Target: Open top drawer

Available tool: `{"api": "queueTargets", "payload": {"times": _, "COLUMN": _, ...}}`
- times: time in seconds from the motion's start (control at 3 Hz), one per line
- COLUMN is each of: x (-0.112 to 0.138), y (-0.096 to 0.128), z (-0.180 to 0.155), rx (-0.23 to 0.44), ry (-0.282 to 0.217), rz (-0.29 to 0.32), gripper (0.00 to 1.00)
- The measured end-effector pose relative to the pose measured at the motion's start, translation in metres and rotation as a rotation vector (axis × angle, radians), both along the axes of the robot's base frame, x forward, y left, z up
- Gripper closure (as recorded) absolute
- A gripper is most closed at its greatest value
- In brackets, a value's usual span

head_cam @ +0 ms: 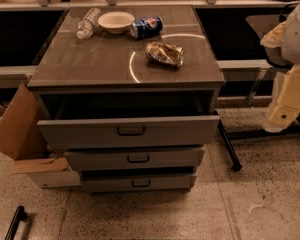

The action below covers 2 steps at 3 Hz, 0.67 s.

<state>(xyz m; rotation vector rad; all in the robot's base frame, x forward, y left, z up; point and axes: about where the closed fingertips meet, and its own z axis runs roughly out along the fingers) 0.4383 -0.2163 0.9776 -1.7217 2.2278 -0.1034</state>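
the gripper [288,101] hangs out past the right edge of the bench, about level with the drawer fronts and well apart from them. it holds nothing. it cannot be told whether it is wide or narrow. the pale arm goes up from it and out of the picture at the right.

the top drawer [90,132] sticks out past the front edge of the bench, with a dark gap showing above its big grey front. its small dark handle [131,131] sits in the middle of that front, and nothing touches it. the job looks done, or very nearly done.

under it, the middle drawer [135,158] sticks out a little and the bottom drawer [138,183] less.

on the bench top [80,64], a crushed shiny wrapper or can [165,53] lies near the right edge. a blue can [146,27] lies on its side near the back edge, just beside a white bowl [116,21]. a plastic bottle [87,23] lies at the back left corner. a cardboard box [17,129] leans by the left side.

what could go wrong: if the arm swings left, it could hit the front right corner of the open drawer and push it back in. a bump could also shake the bench, and the blue can might roll off. one more hard pull could bring the drawer out too far.
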Motion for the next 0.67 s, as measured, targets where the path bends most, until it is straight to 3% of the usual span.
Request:
{"api": "queueTargets", "payload": {"times": 0.33, "x": 0.0, "y": 0.0, "z": 0.0, "rx": 0.0, "ry": 0.0, "rz": 0.0, "gripper": 0.0}}
{"api": "queueTargets", "payload": {"times": 0.67, "x": 0.006, "y": 0.018, "z": -0.028, "rx": 0.026, "ry": 0.016, "rz": 0.053, "gripper": 0.0}}
